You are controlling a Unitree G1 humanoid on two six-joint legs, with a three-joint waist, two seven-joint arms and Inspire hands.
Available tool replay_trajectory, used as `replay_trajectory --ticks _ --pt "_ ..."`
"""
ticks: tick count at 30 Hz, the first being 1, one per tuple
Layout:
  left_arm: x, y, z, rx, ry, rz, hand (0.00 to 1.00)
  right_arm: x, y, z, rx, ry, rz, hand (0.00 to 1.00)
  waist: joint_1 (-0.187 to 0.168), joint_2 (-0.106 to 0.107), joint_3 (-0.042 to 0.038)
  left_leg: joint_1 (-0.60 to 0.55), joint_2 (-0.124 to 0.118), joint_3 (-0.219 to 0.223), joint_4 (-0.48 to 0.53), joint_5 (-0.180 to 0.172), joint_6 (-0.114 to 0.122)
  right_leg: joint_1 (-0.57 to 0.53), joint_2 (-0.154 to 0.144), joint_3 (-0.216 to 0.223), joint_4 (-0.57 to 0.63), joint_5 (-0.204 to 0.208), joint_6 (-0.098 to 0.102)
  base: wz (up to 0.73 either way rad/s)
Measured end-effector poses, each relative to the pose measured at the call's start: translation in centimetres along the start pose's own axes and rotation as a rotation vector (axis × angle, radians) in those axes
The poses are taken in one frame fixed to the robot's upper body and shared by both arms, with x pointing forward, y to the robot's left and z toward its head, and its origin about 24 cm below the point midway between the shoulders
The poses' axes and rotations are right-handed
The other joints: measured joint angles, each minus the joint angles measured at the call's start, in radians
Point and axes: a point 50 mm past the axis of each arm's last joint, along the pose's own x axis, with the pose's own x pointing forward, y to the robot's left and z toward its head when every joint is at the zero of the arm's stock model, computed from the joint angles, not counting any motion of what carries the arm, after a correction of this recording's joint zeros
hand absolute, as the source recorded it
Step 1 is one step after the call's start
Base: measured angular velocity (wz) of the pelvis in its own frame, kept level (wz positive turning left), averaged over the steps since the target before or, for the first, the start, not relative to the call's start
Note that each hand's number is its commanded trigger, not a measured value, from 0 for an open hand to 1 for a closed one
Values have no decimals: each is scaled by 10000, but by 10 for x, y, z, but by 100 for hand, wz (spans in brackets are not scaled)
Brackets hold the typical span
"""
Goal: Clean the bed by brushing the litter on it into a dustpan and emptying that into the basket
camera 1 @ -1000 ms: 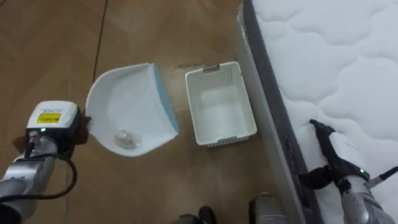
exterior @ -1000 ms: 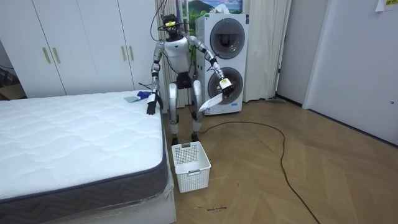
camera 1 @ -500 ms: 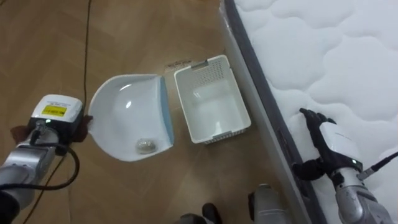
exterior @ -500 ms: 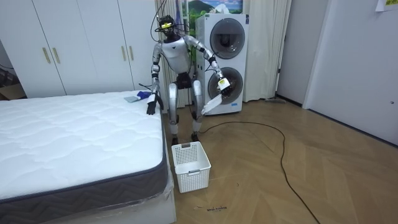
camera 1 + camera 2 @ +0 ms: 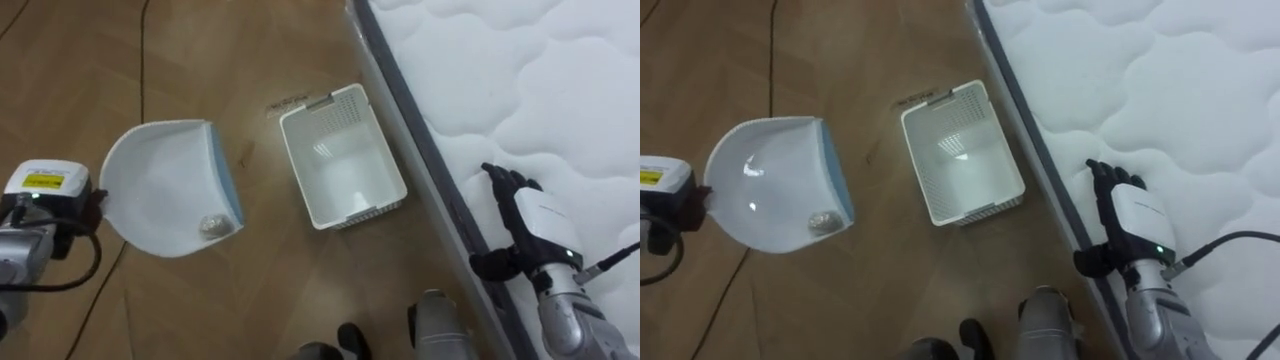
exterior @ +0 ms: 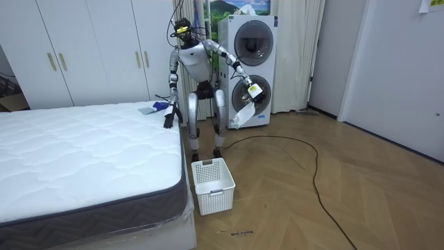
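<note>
1. The right hand (image 5: 535, 225) lay at the near edge of the bed (image 5: 520, 90), palm down over the quilted white top, its fingers (image 5: 500, 180) released and held straight, pointing away from the robot.
2. The left hand (image 5: 50, 200) was out over the wooden floor (image 5: 200, 60), grasping a white dustpan (image 5: 160, 185) by its rear end and keeping it in the air. The fingers were mostly hidden behind the wrist.
3. A small pale crumpled scrap (image 5: 212, 226) sat inside the dustpan, close to its blue front lip (image 5: 225, 180).
4. A white perforated basket (image 5: 296, 165) stood on the floor between the dustpan and the bed, just beside the bed's dark side band. The dustpan was off to its left, not above it.
5. In the room view, the robot stood upright at the bed's far corner, the dustpan raised towards that view's right.
6. Some small blue items (image 6: 154, 107) lay on the mattress corner near the robot.
7. Stacked washing machines (image 6: 248, 69) stood behind it, with white wardrobes (image 6: 90, 48) along the back wall.
</note>
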Motion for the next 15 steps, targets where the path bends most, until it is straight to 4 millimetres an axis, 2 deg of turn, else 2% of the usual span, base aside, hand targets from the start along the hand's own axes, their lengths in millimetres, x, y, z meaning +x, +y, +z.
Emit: replay_trajectory --ticks 5,10,12,13,15 --pt "1 5 -16 -681 593 -142 100 -2 0 1 -94 -45 22 0 39 56 -12 31 72 81 -25 -16 -39 -2 71 10 -21 18 -34 -3" --pt "-1 9 -36 -991 1393 -210 100 -1 -2 1 -83 8 19 0 61 246 -57 79 137 215 -58 -16 -43 3 123 79 -54 38 -58 -5" --pt "-1 10 -40 -975 1545 -339 100 -1 -3 3 -12 -51 -28 0 43 320 -38 209 138 304 -151 -15 -45 49 111 141 -19 38 -57 -6" --pt "-1 10 -40 -973 1541 -420 100 -1 -3 2 -11 -22 -37 0 -1 431 -23 329 134 315 -228 -9 -54 154 107 136 -28 38 -57 -5" --pt "0 13 -40 -974 1536 -492 100 -1 -3 2 -12 -15 -21 0 -1 476 -32 554 74 366 -379 16 -87 284 89 220 -59 31 -54 -6"
